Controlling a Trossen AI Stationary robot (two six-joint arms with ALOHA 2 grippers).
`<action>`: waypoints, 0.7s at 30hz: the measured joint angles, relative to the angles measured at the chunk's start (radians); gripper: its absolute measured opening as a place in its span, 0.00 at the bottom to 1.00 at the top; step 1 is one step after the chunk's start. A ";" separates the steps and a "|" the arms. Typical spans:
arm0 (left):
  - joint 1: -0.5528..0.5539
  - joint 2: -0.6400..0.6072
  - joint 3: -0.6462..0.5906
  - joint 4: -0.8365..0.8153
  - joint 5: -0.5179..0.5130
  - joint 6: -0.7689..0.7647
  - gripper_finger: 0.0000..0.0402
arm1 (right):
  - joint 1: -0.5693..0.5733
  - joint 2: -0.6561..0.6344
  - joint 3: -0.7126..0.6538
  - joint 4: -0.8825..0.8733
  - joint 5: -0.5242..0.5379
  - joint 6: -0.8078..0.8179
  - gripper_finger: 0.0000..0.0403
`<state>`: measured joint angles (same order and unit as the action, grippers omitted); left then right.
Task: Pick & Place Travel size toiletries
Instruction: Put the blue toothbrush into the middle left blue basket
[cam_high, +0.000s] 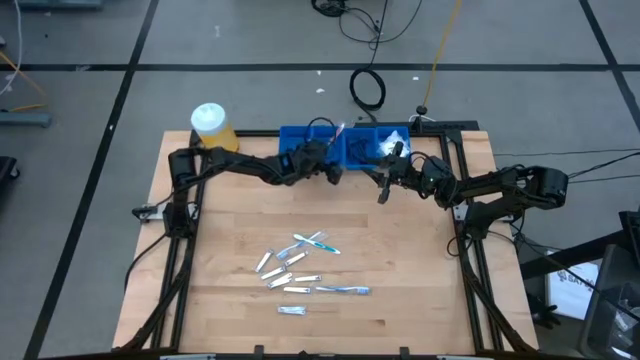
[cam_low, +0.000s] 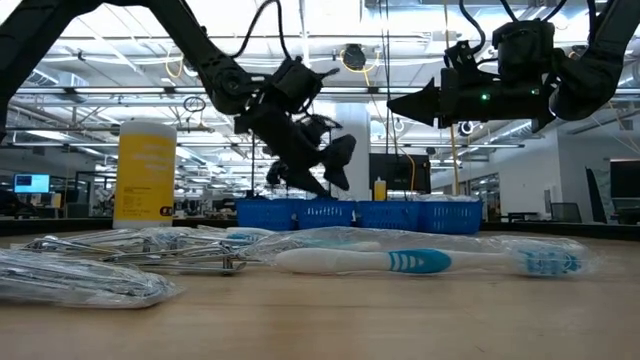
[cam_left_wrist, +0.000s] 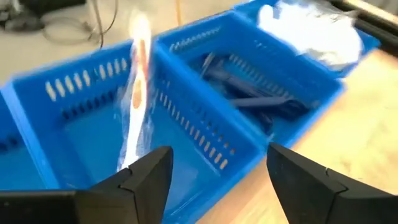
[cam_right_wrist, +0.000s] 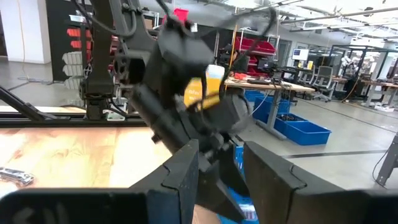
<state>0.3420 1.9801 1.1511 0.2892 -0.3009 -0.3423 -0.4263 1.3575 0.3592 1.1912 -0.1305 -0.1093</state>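
Note:
Several wrapped toothbrushes, packets and tubes (cam_high: 303, 265) lie flat mid-table; one toothbrush (cam_low: 400, 261) is close in the low view. My left gripper (cam_left_wrist: 217, 174) is open over the blue tray (cam_left_wrist: 205, 127), above its near wall. A wrapped toothbrush (cam_left_wrist: 138, 87) stands tilted in one compartment, blurred. Dark blue razors (cam_left_wrist: 255, 99) lie in the middle compartment and white packets (cam_left_wrist: 317, 31) in the end one. My right gripper (cam_high: 383, 192) hangs in the air just in front of the tray, open by a narrow gap (cam_right_wrist: 221, 168) and holding nothing. My left gripper is open. The tilted toothbrush's lower end (cam_left_wrist: 127, 155) passes behind one finger (cam_left_wrist: 146, 180), so I cannot tell whether they touch.
A yellow white-capped jar (cam_high: 212, 125) stands at the table's far left corner, beside the tray (cam_high: 300, 137). The two grippers are close together at the tray's near side. Bare wood lies between the tray and the loose items. Cables lie on the floor beyond the table.

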 joint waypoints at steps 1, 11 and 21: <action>-0.004 -0.016 0.000 -0.004 0.009 0.027 0.62 | 0.000 0.000 0.000 0.000 0.000 0.000 0.29; -0.143 -0.244 0.001 -0.531 0.285 0.395 0.57 | -0.004 0.000 0.000 -0.008 0.000 -0.005 0.29; -0.320 -0.229 0.001 -0.848 0.349 0.252 0.57 | -0.004 0.000 0.000 -0.014 -0.004 0.037 0.29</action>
<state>0.0217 1.7512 1.1519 -0.5589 0.0482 -0.0904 -0.4305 1.3577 0.3592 1.1774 -0.1345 -0.0724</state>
